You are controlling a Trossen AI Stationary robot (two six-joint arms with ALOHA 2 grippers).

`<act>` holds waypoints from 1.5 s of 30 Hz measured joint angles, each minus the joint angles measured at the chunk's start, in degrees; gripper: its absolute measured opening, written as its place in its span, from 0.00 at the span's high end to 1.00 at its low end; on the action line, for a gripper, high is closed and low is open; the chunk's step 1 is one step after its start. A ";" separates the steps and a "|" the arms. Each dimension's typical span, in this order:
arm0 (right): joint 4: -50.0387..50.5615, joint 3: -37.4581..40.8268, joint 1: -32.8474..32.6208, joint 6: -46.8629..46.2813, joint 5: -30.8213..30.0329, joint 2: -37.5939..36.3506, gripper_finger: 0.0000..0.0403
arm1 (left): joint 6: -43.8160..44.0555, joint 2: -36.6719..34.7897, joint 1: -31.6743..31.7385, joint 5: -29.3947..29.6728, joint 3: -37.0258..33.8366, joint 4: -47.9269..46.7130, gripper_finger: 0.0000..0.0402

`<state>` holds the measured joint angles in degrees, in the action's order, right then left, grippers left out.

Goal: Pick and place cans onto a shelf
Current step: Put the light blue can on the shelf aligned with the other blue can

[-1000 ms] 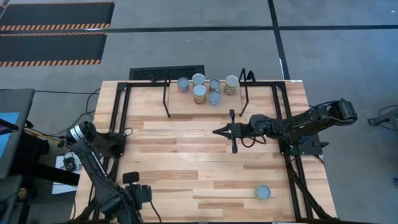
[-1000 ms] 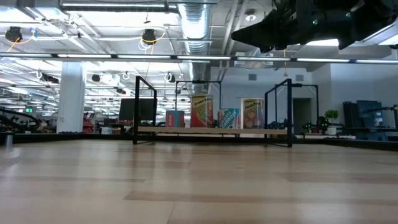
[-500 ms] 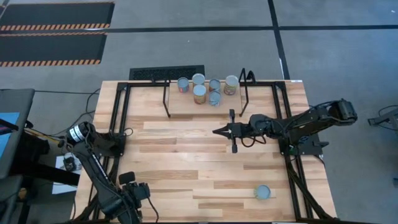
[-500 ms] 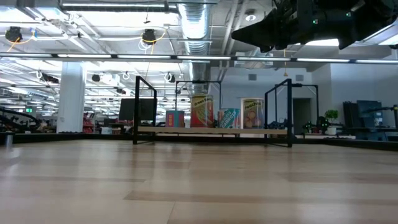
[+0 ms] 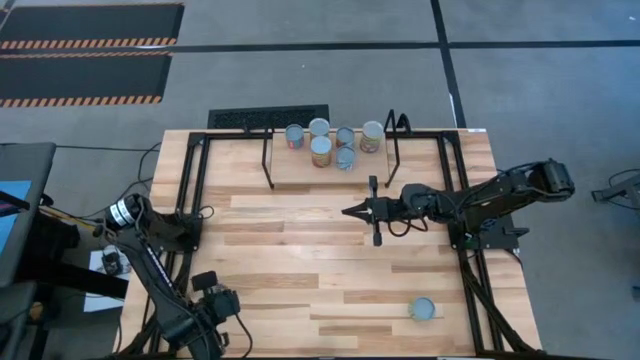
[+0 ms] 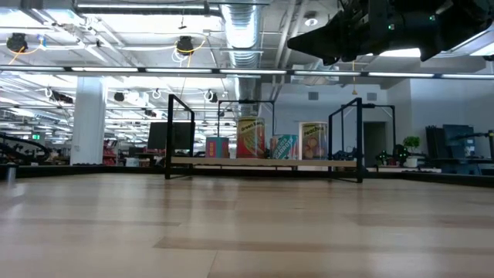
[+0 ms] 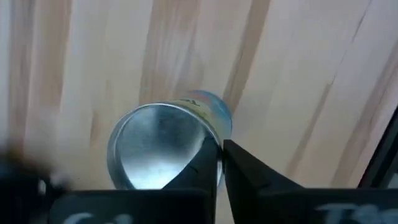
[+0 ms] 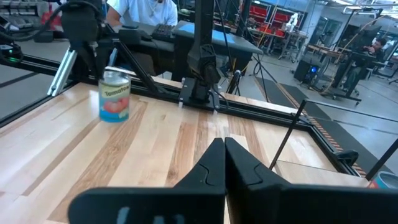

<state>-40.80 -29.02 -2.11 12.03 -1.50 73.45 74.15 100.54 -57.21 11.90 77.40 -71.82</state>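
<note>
Six cans (image 5: 332, 143) stand on the shelf (image 5: 300, 172) at the far edge of the worktop (image 5: 300, 250), spread across most of the shelf's width. We judge that part done. Two are left, by our count. One can (image 5: 423, 309) sits alone on the worktop, near and to the right, well apart from both arms. The other can (image 7: 163, 144) is at the near left, hidden under the arm in the high view but plain in both wrist views.

Every can we see stands upright, long axis vertical, shiny round top facing up. The low view confirms this for the ones on the shelf, labels facing outward.

The left end effector (image 7: 221, 149) hangs over the near-left can (looking almost straight down onto its lid). Its fingers are drawn together on the can's rim, so it already has hold.

The right end effector (image 5: 350, 211) is raised over the middle of the worktop, just near of the shelf, pointing left. Its fingers are closed and empty.
</note>
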 joint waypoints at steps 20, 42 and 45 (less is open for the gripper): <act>11.07 -0.07 -2.17 0.05 -1.53 -8.72 0.98 | -53.35 -3.88 35.18 6.55 0.99 23.82 1.00; 16.99 -0.04 -12.68 5.24 -10.82 -18.51 0.98 | -68.59 -2.81 59.49 -1.03 1.21 47.52 1.00; 16.83 -0.04 -12.66 5.45 -10.84 -18.35 0.97 | -69.43 -0.65 60.00 -1.26 2.22 46.78 1.00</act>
<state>-23.97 -29.06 -14.77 17.48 -12.34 55.10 4.72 99.89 2.79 10.64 79.62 -25.04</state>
